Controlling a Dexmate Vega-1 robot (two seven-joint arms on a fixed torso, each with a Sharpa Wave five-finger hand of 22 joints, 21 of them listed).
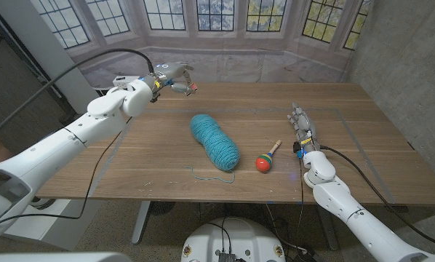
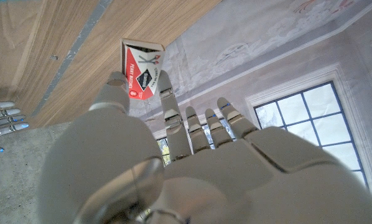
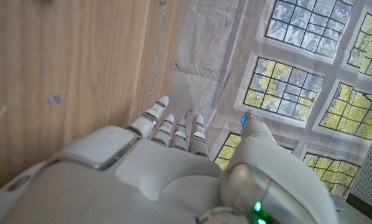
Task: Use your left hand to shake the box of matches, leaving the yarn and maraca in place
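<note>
Pinching the box of matches (image 2: 140, 72) between its thumb and a finger, the left hand (image 1: 170, 78) holds it up in the air, over the far left part of the wooden table (image 1: 363, 145). In the left wrist view the box is red and white, and the other fingers (image 2: 206, 127) of that hand stick out straight beside it. The box touches nothing but the hand.

I think the picking up is done and the shaking is the step going on now, or just about to start. One picture cannot show a wiggle, so I cannot tell which.

Next, I think the hand should move back and forth in quick little moves while it keeps a tight pinch. The box is held by a thin edge, so it could slip out if the shaking is too hard. The hand should stay up high and off to the side.

On the table, well away from the box, lies the teal yarn (image 1: 214, 141) with a loose thread (image 1: 209, 175) trailing out. Just beside it on the right lies the little maraca (image 1: 267, 158). Both should stay where they are.

Over near the right edge is the right hand (image 1: 301, 125), holding nothing, with its fingers straight and close together.
</note>
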